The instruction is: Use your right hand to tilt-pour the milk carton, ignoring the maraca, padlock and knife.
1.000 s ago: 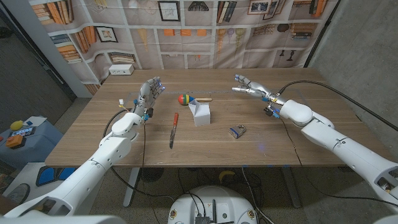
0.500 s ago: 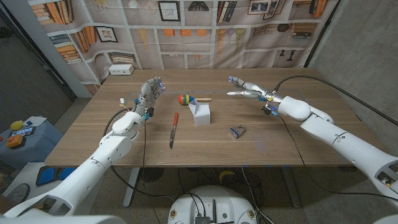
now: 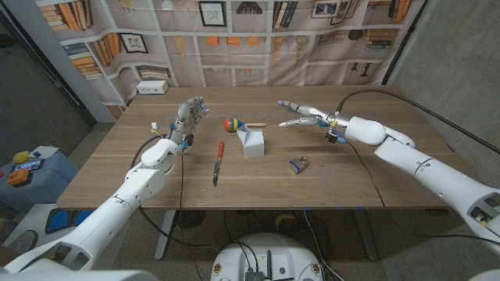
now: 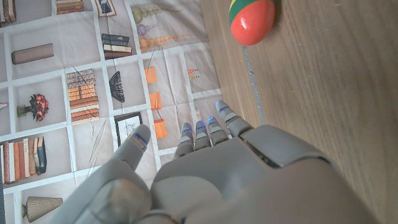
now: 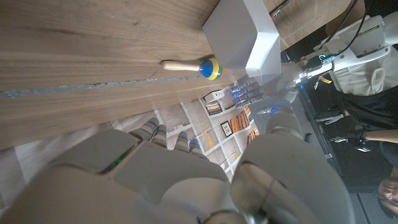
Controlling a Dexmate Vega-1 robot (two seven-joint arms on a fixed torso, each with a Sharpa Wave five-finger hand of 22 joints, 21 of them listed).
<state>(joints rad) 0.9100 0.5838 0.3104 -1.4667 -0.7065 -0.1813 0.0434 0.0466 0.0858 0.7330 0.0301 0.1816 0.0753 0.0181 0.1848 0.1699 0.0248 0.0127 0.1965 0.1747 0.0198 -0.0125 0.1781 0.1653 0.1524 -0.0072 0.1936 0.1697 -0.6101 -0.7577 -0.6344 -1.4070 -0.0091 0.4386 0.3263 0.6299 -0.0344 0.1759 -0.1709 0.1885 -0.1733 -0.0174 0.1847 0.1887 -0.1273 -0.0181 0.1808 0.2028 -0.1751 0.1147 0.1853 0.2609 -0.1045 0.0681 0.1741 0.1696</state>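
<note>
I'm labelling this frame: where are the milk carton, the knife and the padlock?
milk carton (image 3: 251, 143): head view, front face.
knife (image 3: 219, 151): head view, red handle.
padlock (image 3: 298, 165): head view, body.

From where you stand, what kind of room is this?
Probably a robot test lab dressed as a study: the bookshelves are only a printed backdrop behind a wooden table, where a milk carton and maraca sit as props.

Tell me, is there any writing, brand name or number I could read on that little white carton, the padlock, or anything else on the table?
None can be read.
Milk carton: its visible faces are plain white.
Padlock: too small to tell.
Backdrop: printed book spines and framed pictures, too blurred to read.
</note>
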